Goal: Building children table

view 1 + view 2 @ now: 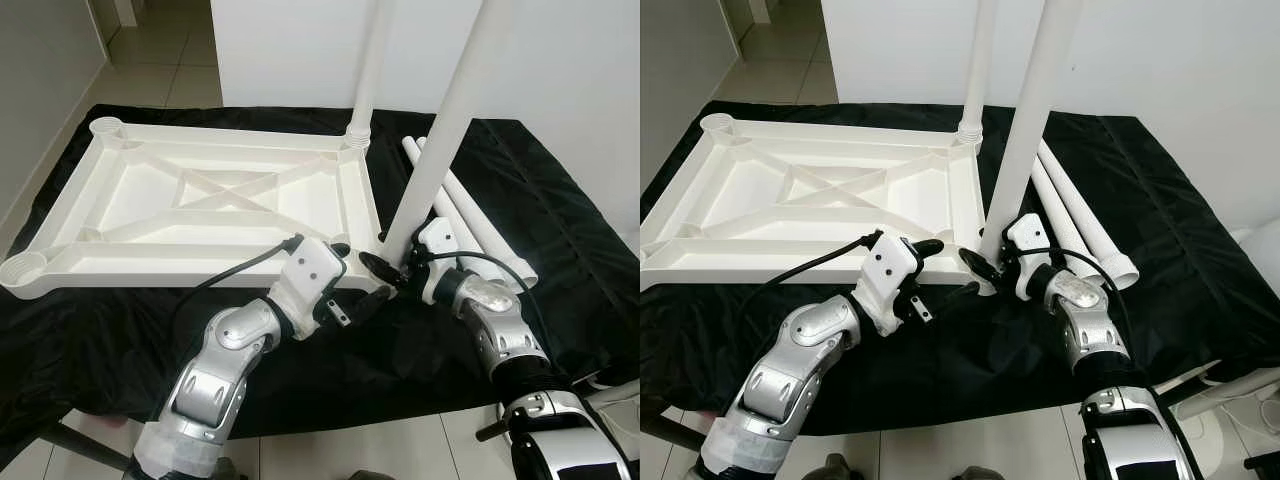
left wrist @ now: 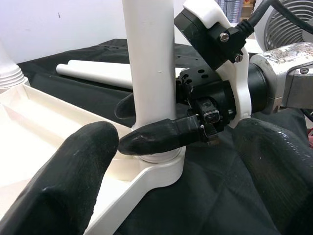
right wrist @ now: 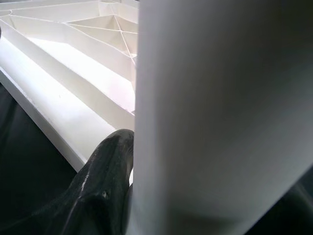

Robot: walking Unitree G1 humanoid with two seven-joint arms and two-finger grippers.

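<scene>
From the head views, the white tabletop (image 1: 200,205) lay upside down on a black cloth (image 1: 560,230) over a pale tiled floor (image 1: 160,60), one leg (image 1: 368,70) upright in its far right corner socket, spare legs (image 1: 470,220) lying to the right. The left wrist view showed more: the right gripper (image 2: 156,122) clamped around a second leg (image 2: 149,58) seated at the near right corner socket (image 2: 159,164). The left gripper (image 1: 355,290) hovered just beside it, fingers spread wide.

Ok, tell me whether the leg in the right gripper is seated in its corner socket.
Seated, it seems: the leg stands with its foot inside the tabletop's corner socket, right gripper clamped around it.
</scene>
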